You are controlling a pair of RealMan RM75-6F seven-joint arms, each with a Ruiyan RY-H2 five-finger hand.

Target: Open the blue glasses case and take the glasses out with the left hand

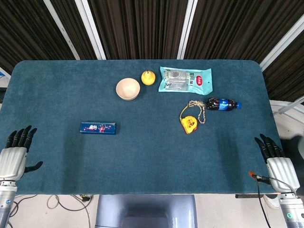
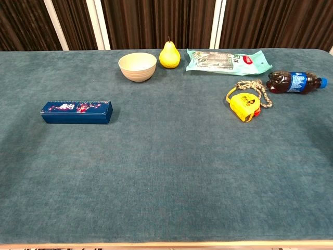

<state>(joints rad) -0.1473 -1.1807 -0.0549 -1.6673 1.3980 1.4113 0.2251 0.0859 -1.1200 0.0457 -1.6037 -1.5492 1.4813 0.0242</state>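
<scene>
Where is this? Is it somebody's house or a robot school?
Probably a robot test lab, not a house. A table covered in teal cloth stands before dark curtains, robot hands rest at its near edge, left and right, and cables hang below it.

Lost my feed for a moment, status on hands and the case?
Left hand and right hand open, at near table edge. Blue rectangular floral-print glasses case closed, flat, untouched. Path from left hand clear.
</scene>
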